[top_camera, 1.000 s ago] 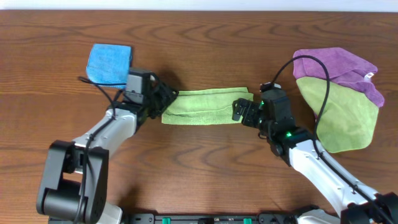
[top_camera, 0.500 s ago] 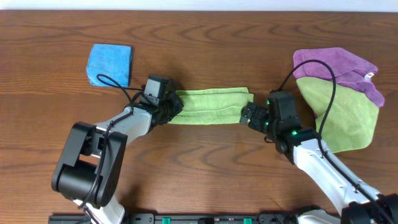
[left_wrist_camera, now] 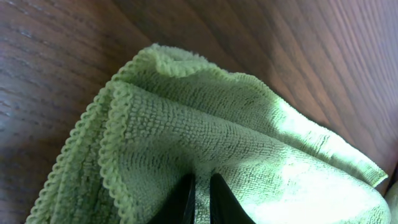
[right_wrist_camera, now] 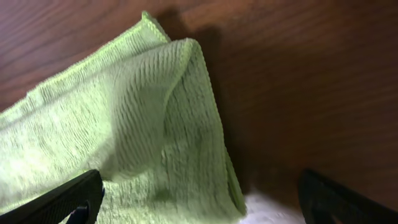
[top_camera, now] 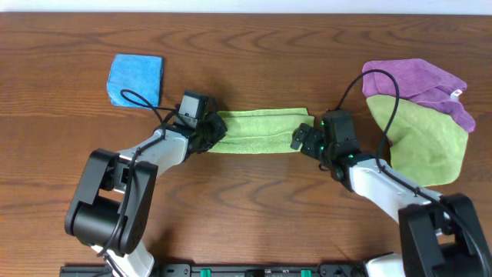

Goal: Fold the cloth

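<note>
The lime-green microfibre cloth (top_camera: 257, 131), folded into a long strip, lies midway between the tabletop's edges, its left end pinched tight by the left gripper (top_camera: 215, 132), while the right gripper (top_camera: 300, 138) straddles its right end, fingers spread wide.

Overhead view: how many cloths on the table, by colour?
Lime-green: 2, the cloth folded into a strip at centre, and a second green cloth at right
Purple: 1, purple cloth lying partly over the second green cloth
Blue: 1, blue cloth, small folded square
Total: 4
</note>
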